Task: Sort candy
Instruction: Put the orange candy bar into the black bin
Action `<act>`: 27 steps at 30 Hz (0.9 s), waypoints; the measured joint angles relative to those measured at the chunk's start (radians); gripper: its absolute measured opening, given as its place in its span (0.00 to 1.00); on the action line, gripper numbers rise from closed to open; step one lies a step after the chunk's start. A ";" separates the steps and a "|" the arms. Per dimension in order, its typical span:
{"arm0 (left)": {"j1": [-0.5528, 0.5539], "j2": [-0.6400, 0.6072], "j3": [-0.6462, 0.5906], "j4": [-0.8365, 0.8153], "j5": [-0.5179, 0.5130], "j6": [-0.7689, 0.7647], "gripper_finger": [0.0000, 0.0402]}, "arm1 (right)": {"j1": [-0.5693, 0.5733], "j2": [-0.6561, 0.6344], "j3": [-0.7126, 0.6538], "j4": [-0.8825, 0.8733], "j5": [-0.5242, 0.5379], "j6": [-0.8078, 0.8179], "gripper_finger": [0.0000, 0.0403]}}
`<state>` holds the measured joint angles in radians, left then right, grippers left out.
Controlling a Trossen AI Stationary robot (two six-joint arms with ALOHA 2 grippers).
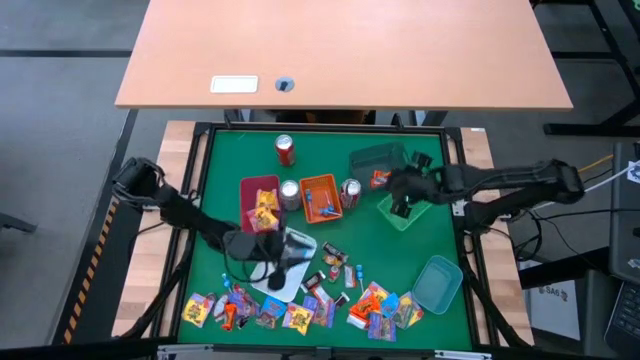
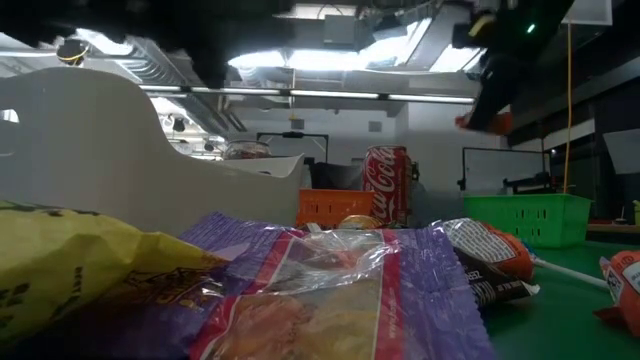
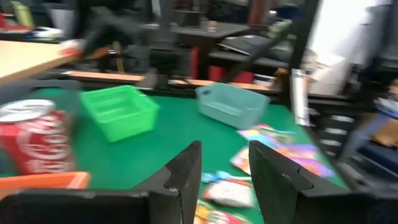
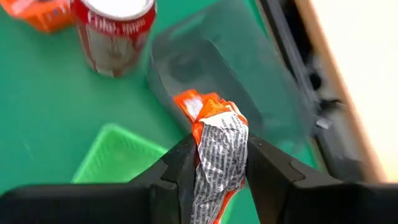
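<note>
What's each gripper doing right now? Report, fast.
Left gripper: open, holding nothing, above the white tray.
Right gripper: shut on an orange candy, near the dark green tray.

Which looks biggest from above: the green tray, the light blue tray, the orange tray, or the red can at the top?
1. Light blue tray and green tray, too alike to rank; an arm partly covers the green one.
2. Orange tray.
3. Red can.

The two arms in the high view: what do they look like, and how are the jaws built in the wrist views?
Both arms are dark, almost black, made of jointed segments with black cables looping beside them. The left gripper and the right gripper each end in two flat, angular black fingers with matte surfaces, mounted on a wide black base. No markings are visible.
</note>
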<state>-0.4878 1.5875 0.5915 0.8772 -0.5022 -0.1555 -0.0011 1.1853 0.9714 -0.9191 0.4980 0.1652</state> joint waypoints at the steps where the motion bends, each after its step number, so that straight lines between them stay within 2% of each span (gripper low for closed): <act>1: -0.023 0.000 0.000 0.000 0.000 0.000 0.31 | -0.042 -0.013 -0.030 0.065 -0.047 -0.040 0.30; 6: -0.136 0.000 0.000 -0.002 -0.001 -0.113 0.31 | -0.233 -0.015 -0.117 0.298 -0.292 -0.191 0.30; 9: -0.200 0.000 0.000 -0.007 -0.002 -0.234 0.31 | -0.321 -0.001 -0.132 0.358 -0.359 -0.223 0.30; 15: -0.322 0.000 0.000 -0.023 0.000 -0.554 0.31 | -0.447 0.015 -0.132 0.366 -0.363 -0.226 0.30; 18: -0.380 0.000 0.000 -0.027 0.040 -0.750 0.31 | -0.490 0.019 -0.132 0.370 -0.364 -0.227 0.30; 22: -0.449 0.000 0.000 -0.034 0.079 -1.044 0.31 | -0.529 0.026 -0.132 0.369 -0.366 -0.272 0.30; 27: -0.498 -0.001 0.000 -0.062 0.076 -1.266 0.30 | -0.560 0.026 -0.133 0.378 -0.387 -0.358 0.30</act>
<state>-0.9853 1.5869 0.5915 0.8153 -0.4267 -1.4211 -0.5608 1.2110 0.8387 -0.5411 0.1108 -0.1930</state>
